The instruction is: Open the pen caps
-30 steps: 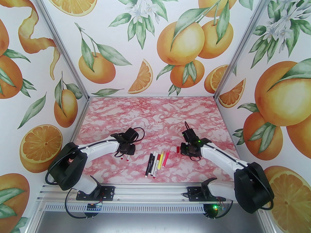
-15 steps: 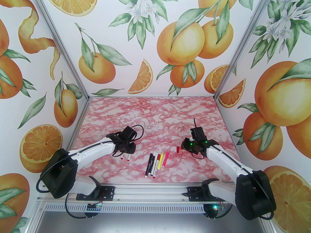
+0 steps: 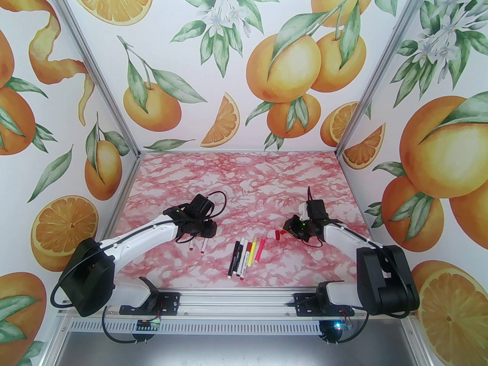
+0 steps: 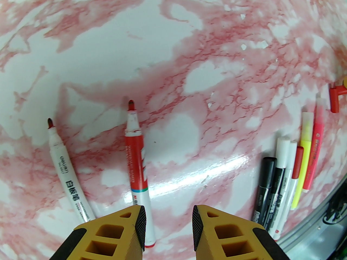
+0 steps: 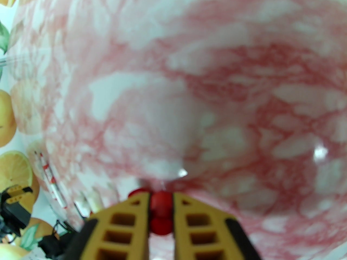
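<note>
Bending both arms low over the table [image 3: 228, 177], I held my left gripper [image 4: 168, 215] parted and empty above an uncapped pen [image 4: 137, 156], my right gripper [image 5: 161, 197] pinching a red cap [image 5: 161, 223].

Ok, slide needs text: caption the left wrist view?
Open left tool hovering by two uncapped markers, six more pens grouped at right.

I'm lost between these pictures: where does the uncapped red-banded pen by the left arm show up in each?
Top external: red-banded pen left of centre, poking out below the left tool.
Left wrist: pen lower left of centre, reaching up from beside the tool.
Right wrist: pen blurred at the far left edge, above the tool.
Shared landmark: the left tool.
</note>
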Motion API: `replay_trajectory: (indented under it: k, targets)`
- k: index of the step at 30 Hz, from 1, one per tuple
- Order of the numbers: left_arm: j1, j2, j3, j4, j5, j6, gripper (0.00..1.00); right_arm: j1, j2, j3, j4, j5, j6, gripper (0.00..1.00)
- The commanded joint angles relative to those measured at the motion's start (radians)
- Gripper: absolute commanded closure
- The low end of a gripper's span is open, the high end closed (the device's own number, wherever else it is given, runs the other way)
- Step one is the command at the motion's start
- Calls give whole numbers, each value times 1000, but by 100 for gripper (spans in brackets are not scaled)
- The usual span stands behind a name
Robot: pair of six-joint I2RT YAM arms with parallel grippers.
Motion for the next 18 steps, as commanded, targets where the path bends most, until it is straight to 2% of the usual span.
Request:
replay_trajectory:
  k: [1,4,9,14,18]
  targets:
    - [3,13,-8,41,40,-7,64,-15,15,-24,14,-8,-14,74]
    - [2,24,-4,43,47,-4,64,-24,5,-27,5,4,-19,68]
    - [-2,32,-3,49,60,-7,64,-28,-8,-24,-6,17,-21,66]
    - [-42,52,1,55,93,-4,63,-24,-134,25,-154,158,-65,53]
    - [-71,64,3,76,136,4,63,1,-226,50,-215,220,-77,50]
